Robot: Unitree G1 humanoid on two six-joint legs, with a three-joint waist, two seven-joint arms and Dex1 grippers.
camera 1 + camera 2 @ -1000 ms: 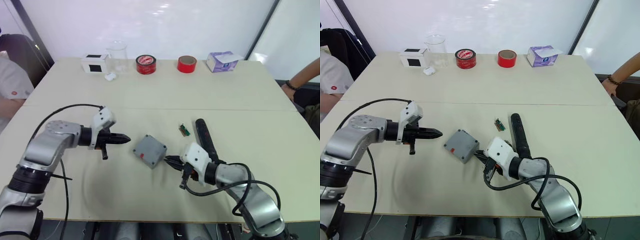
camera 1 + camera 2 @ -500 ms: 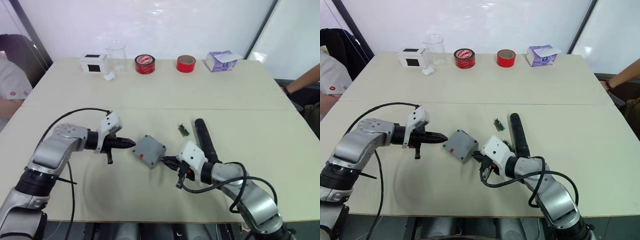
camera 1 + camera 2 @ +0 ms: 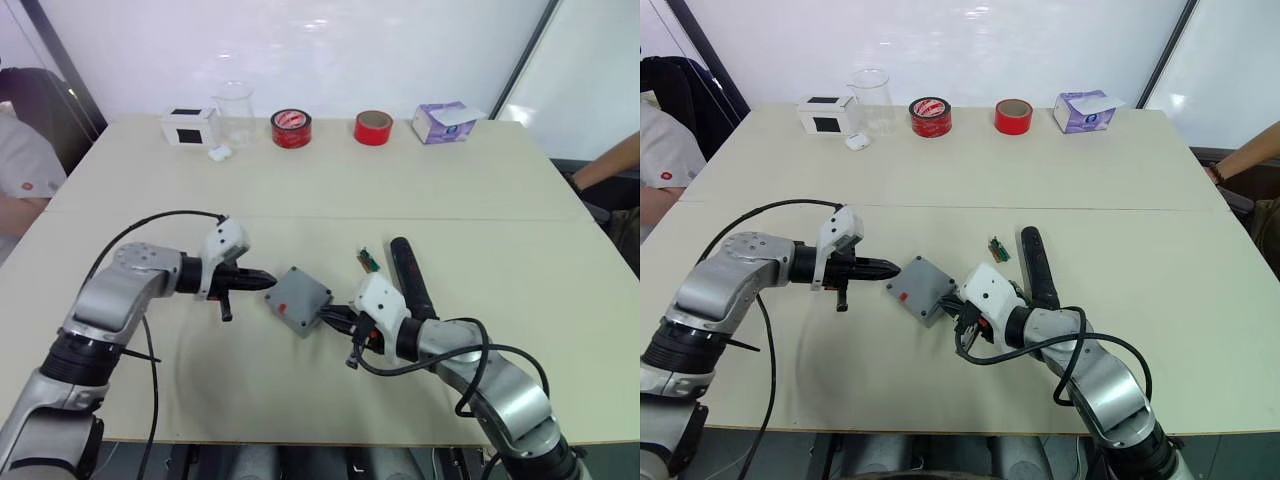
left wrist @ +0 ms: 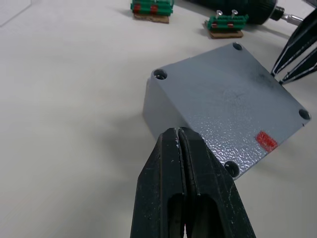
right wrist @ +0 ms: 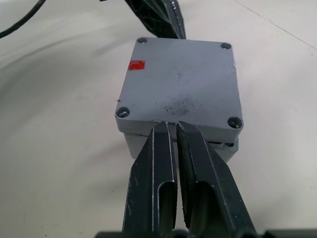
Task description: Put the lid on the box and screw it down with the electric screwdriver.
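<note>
With the lid (image 5: 181, 91) slightly askew on the box (image 5: 225, 148) at table centre, closed empty left gripper (image 3: 266, 281) at 9 o'clock and right gripper (image 3: 330, 318) at 3 could shove it off.

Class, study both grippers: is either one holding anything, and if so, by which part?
Nothing is held. The left gripper and right gripper are both shut with nothing between their fingers, their tips at opposite sides of the lid sitting on the box.

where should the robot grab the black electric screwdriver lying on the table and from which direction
Probably the thick black barrel of the electric screwdriver, taken from above, fingers across its width: it lies flat, and the right gripper is beside it. Avoid the thin bit.
</note>
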